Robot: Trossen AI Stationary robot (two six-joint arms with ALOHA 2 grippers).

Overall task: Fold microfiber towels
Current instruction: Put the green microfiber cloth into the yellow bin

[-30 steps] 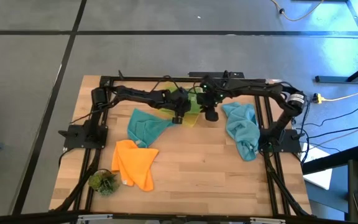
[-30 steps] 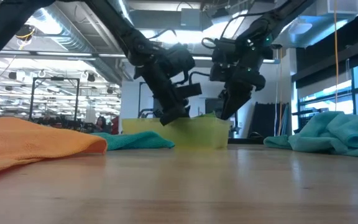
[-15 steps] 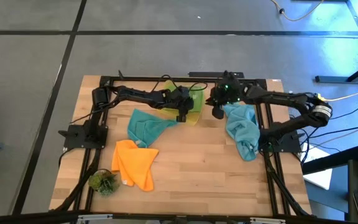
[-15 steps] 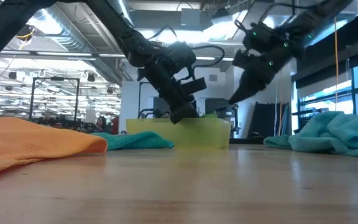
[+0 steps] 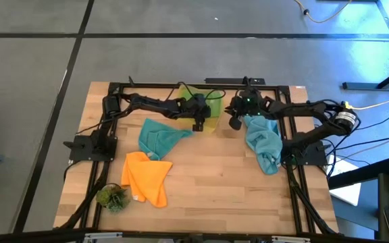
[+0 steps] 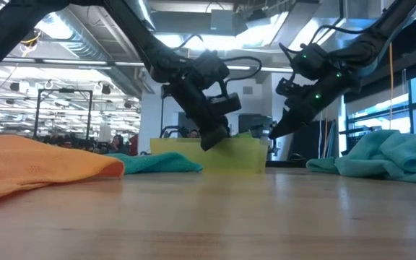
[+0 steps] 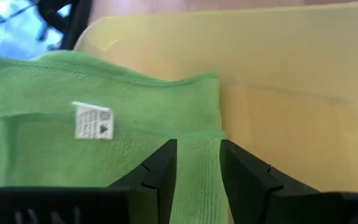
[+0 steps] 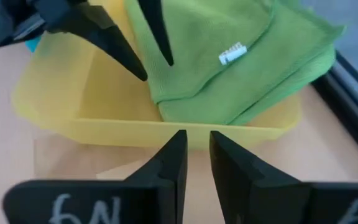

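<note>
— See the green towel [image 8: 229, 68]?
— Yes. Lies in the yellow bin [image 8: 166, 132], at the far middle of the table. Looks folded.
— And the left claw [image 7: 197, 146]?
— Hangs right over that towel. Open just a little, holding nothing.
— And the right claw [image 8: 194, 134]?
— Up in the air, just right of the bin. Narrow too, with nothing inside.
— See more towels?
— Yes: the left teal towel [image 5: 157, 137], the right teal towel [image 5: 263, 140] and the orange towel [image 5: 147, 177], nearer. All crumpled, not folded yet.
— Could go wrong how?
— Might pinch the bin wall along with the towel and drag the bin. Might grab one layer only and undo the fold. Might bump claw against claw, being so close together.
</note>
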